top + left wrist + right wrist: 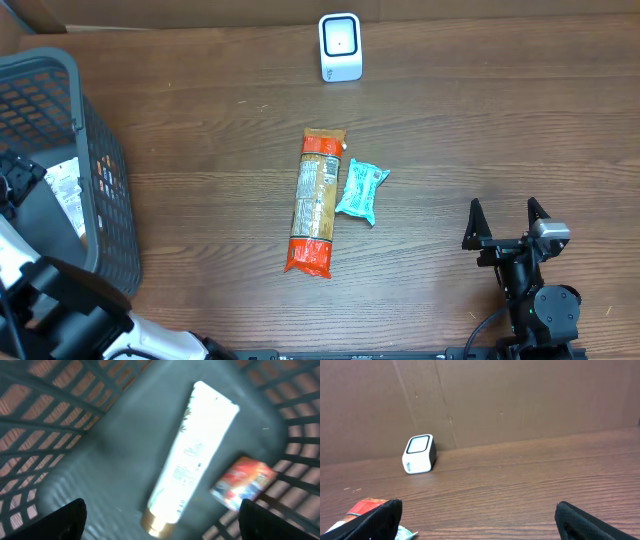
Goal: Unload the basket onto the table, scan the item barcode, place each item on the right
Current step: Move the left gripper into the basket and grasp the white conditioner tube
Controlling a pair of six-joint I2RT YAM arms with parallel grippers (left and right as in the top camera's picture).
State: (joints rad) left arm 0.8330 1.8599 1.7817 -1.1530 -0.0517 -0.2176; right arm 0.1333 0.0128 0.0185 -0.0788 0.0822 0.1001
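White tube (192,450) flat in basket (55,415)

**Left wrist view:** motion blur softens the whole basket (60,415) interior. Print on the white tube (192,455) and the red packet (245,482) is unreadable. The left tool (164,521) appears only as two dark fingertips (67,521), cut by the lower edge.

**Overhead:** the basket runs off the left edge, and package labels are too small to read.

**Right wrist view:** the orange packet (367,506) is cropped at the bottom, partly behind the right tool (480,522).
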